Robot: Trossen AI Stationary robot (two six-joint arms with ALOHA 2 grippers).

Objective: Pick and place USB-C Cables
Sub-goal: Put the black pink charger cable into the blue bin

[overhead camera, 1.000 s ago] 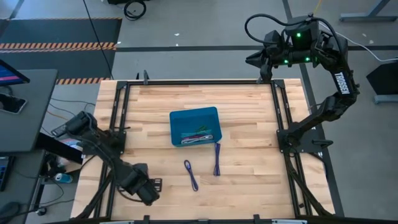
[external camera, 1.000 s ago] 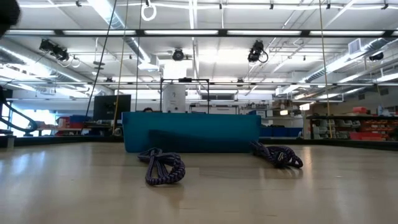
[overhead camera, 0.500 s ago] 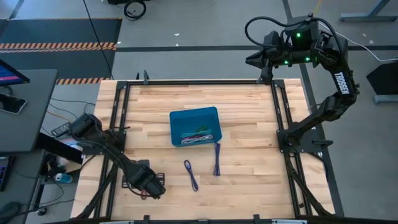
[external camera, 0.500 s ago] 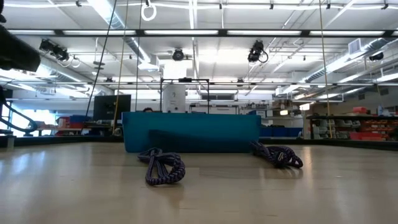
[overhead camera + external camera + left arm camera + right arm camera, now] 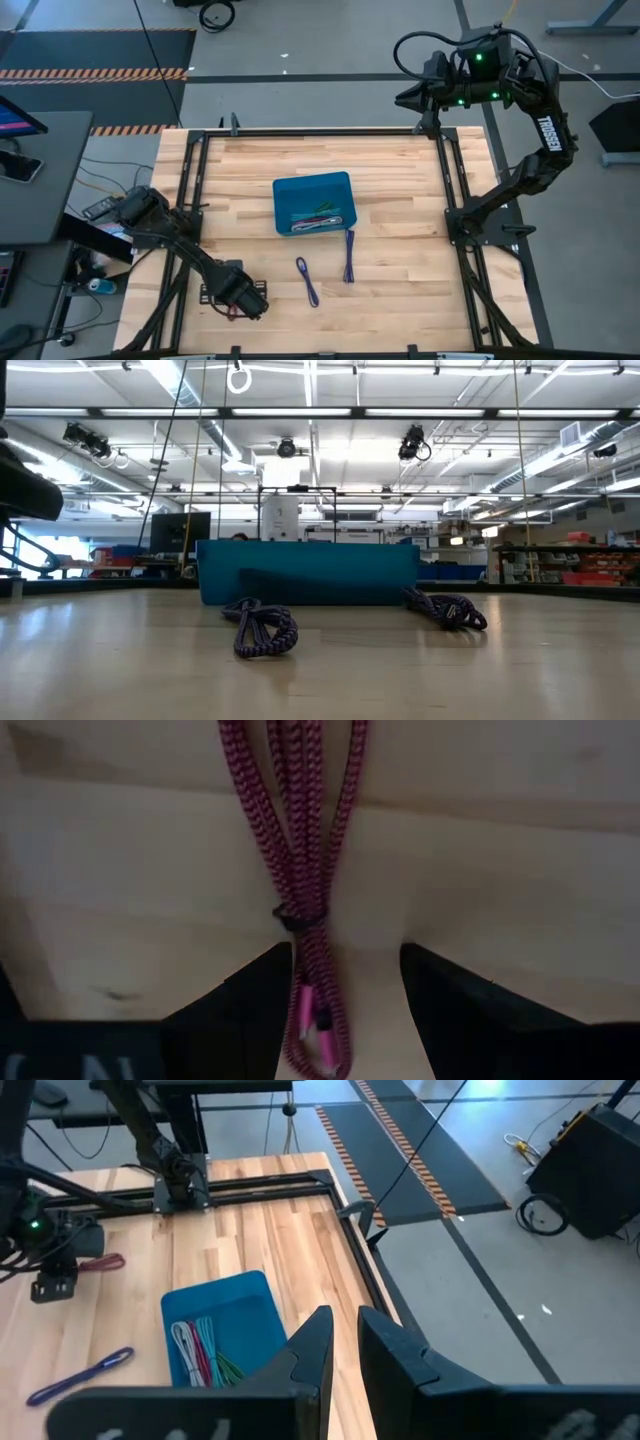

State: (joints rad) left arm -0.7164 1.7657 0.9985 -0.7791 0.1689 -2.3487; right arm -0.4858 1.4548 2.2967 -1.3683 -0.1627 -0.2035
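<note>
Since a second ago, only my left arm has shifted: its claw (image 5: 247, 302) has come down over the near-left part of the table (image 5: 400, 190) and now hangs over a magenta cable (image 5: 300, 870) lying on the wood. That bundle runs between my spread fingers (image 5: 245, 1005), which stand released on either side of it, not clenched. My right claw (image 5: 343, 1342) waits high beyond the far right corner, fingers nearly together and holding nothing. At mid-table sits the blue bin (image 5: 312, 186) with several coloured cables (image 5: 318, 218) inside. Two blue-purple cables lie on the wood just near of it: one (image 5: 307, 280) toward the left, the other (image 5: 349, 255) to its right.
</note>
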